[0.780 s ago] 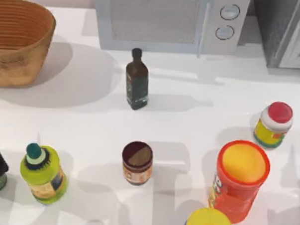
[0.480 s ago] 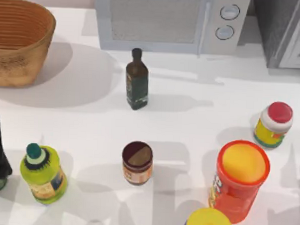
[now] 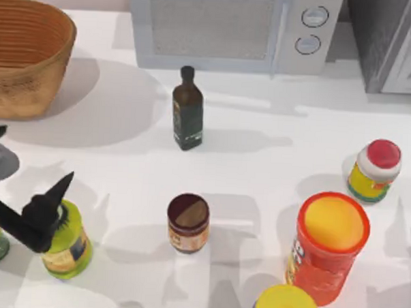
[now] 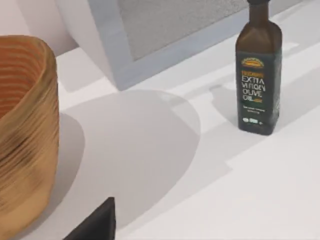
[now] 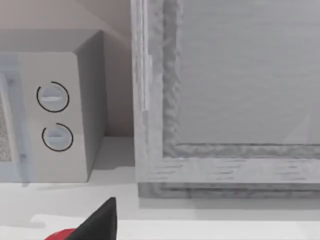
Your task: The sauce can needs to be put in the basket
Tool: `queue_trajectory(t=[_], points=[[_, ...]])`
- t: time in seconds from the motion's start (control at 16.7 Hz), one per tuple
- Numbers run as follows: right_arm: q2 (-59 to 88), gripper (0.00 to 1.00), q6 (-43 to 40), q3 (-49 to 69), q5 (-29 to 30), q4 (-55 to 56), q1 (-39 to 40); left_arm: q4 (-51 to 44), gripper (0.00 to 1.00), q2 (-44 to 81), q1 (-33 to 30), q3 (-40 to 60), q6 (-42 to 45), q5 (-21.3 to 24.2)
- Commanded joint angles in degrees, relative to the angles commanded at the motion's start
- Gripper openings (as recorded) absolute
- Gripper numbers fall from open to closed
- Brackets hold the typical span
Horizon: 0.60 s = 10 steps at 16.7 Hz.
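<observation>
The sauce can (image 3: 187, 223), short with a dark maroon top and an orange-tan label, stands upright at the front middle of the table. The tan wicker basket (image 3: 25, 57) sits at the back left corner; its ribbed wall (image 4: 22, 140) also fills one side of the left wrist view. My left gripper (image 3: 42, 212) hovers at the front left, above a green-yellow bottle (image 3: 68, 247), well to the left of the can and apart from it. A black part of my right gripper (image 5: 97, 222) shows in the right wrist view, facing the back right.
A dark olive oil bottle (image 3: 187, 112) stands between the can and the microwave (image 3: 224, 29). A big orange canister (image 3: 330, 245), a red-capped yellow jar (image 3: 375, 169) and a yellow-lidded container (image 3: 285, 304) crowd the front right. A grey cabinet (image 3: 395, 39) stands at the back right.
My left gripper has come in from the left edge and moved right, now over the green-yellow bottle. The can, basket and other objects have not moved.
</observation>
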Motion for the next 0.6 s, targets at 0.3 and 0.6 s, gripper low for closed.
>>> queue_trajectory(t=[0.3, 0.6], points=[[0.00, 1.00, 0.00, 0.00, 0.00, 0.00, 0.00, -2.01, 1.00, 24.58, -5.96, 11.58, 15.19, 10.67], [0.00, 1.00, 0.00, 0.00, 0.00, 0.00, 0.00, -3.42, 1.00, 45.18, -10.71, 21.04, 27.68, 18.84]])
